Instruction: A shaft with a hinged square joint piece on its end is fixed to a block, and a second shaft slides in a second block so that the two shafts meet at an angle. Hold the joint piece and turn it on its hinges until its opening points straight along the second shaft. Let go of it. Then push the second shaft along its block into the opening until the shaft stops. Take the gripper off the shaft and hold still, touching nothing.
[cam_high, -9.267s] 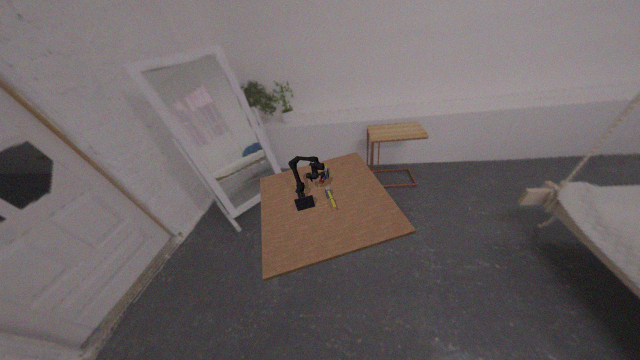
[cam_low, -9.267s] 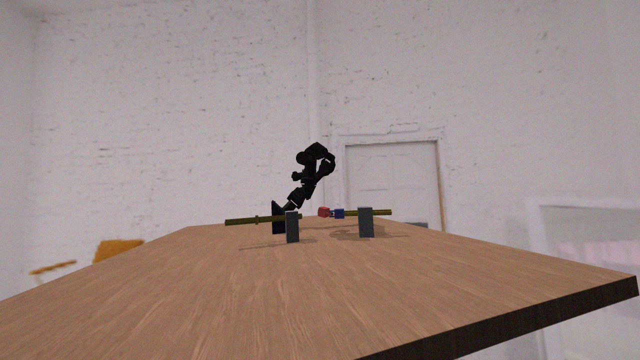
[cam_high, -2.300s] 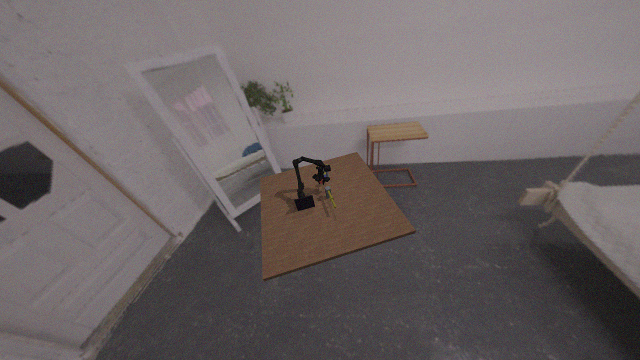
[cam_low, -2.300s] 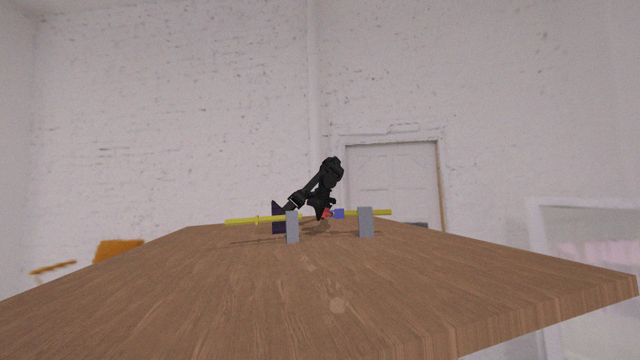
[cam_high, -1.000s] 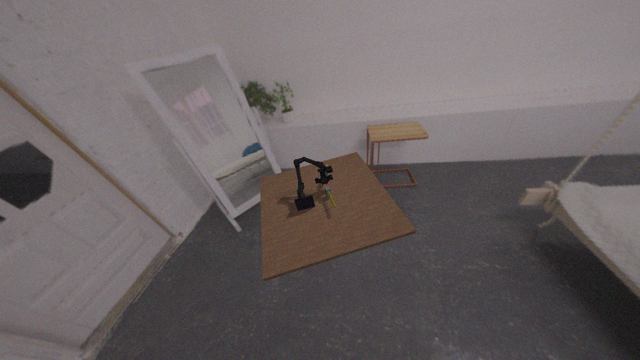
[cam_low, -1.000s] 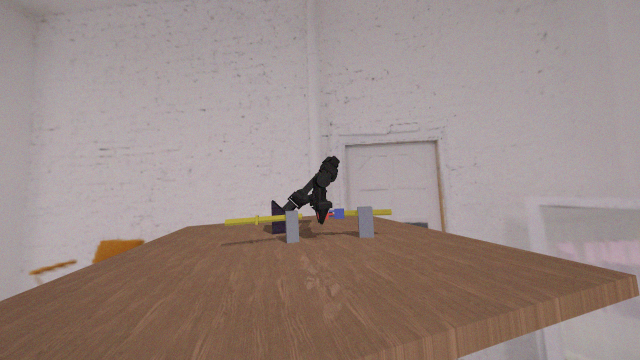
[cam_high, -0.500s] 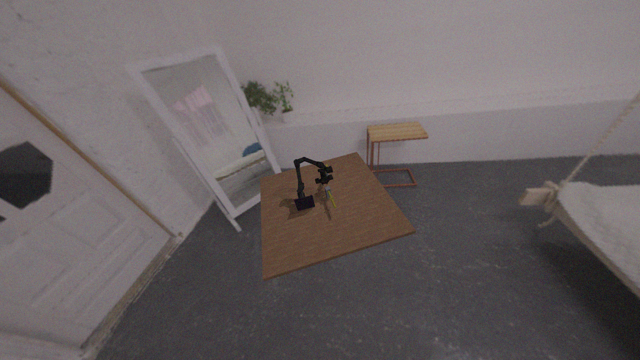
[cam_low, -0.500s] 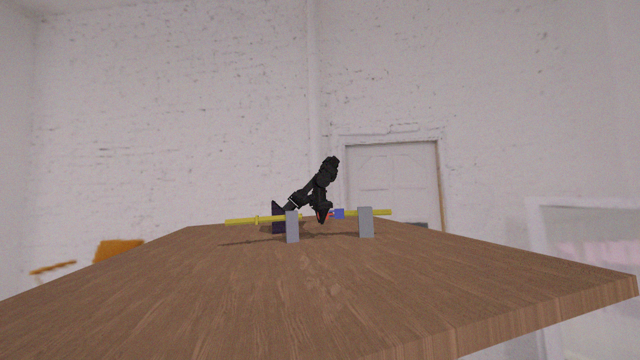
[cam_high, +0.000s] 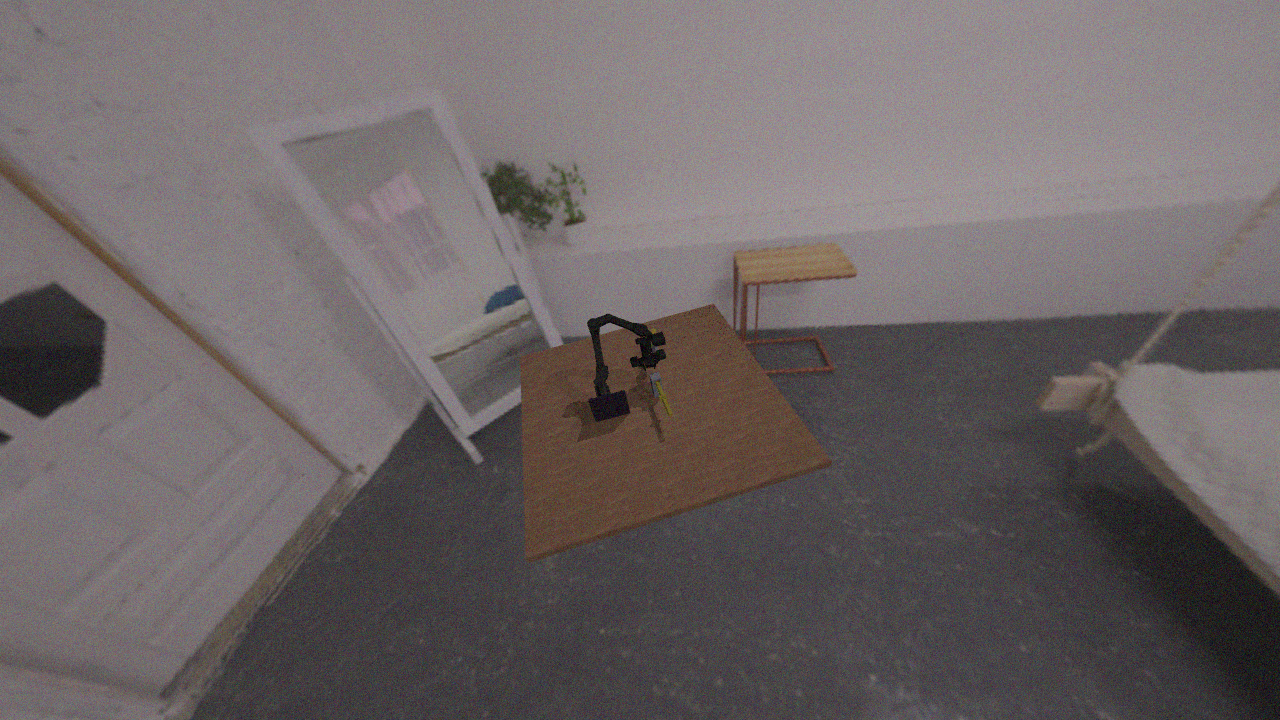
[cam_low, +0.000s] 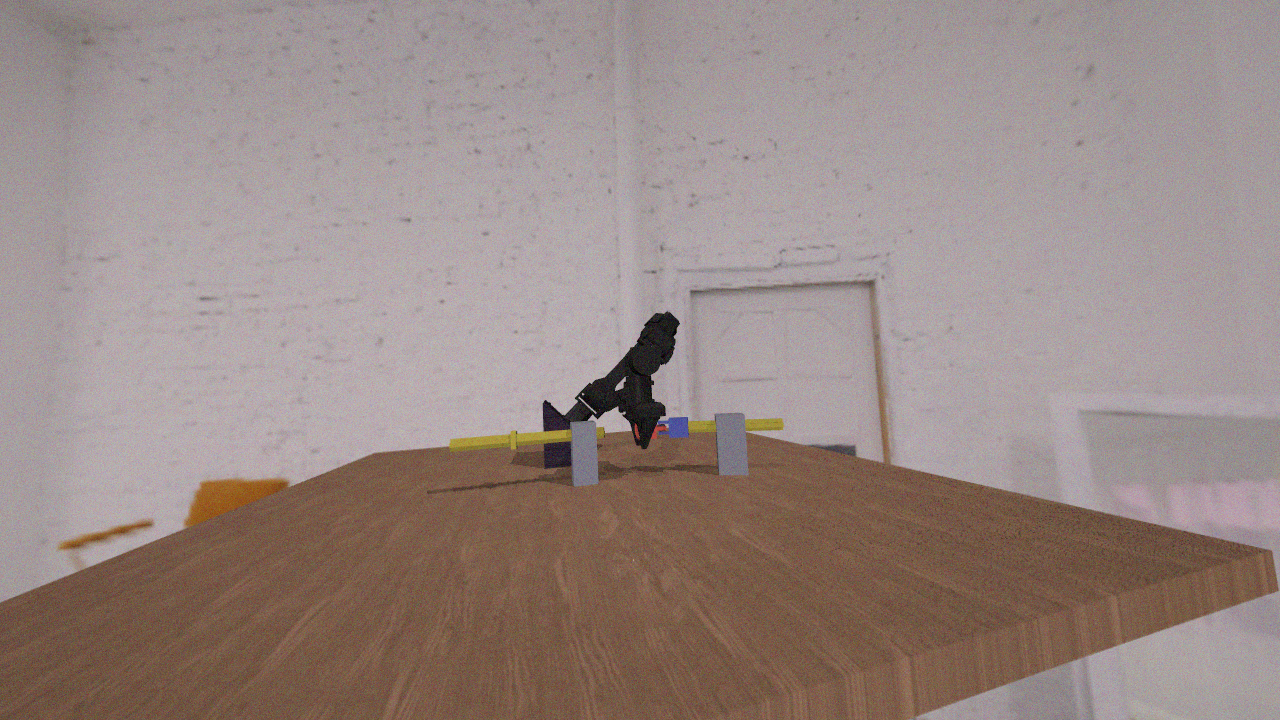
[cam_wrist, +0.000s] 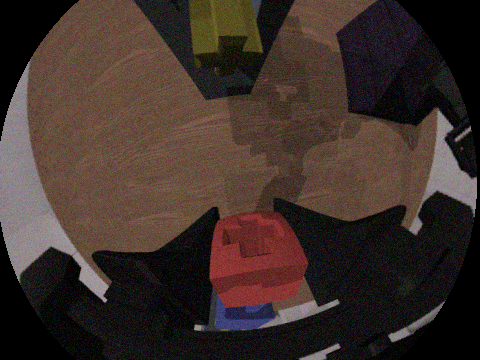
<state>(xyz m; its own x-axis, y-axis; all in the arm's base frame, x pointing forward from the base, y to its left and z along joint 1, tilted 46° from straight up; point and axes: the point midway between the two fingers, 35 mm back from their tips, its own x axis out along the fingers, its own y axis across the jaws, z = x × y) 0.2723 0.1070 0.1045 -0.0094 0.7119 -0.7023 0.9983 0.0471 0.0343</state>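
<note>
The red joint piece (cam_wrist: 257, 270) (cam_low: 655, 432) stands between the fingertips of my gripper (cam_wrist: 246, 207) (cam_low: 643, 445). The fingers are slightly open, close beside its two sides. Its cross-shaped opening faces the second shaft (cam_wrist: 210, 25) (cam_low: 483, 442) (cam_high: 665, 401), with a gap between. That yellow shaft passes through its grey block (cam_low: 584, 456) (cam_wrist: 215, 82) and carries a small collar. The blue yoke (cam_low: 678, 427) (cam_wrist: 245, 322) sits behind the joint piece, on the first yellow shaft (cam_low: 762, 424), which is held in the other grey block (cam_low: 731, 445). Fingers partly hide the joint piece's sides.
Everything stands on the wooden table (cam_high: 617, 492) (cam_low: 537, 608). The dark arm base (cam_high: 609, 406) (cam_wrist: 380, 50) stands beside the second shaft's block. A side table (cam_high: 792, 262), a mirror and plants are beyond the table.
</note>
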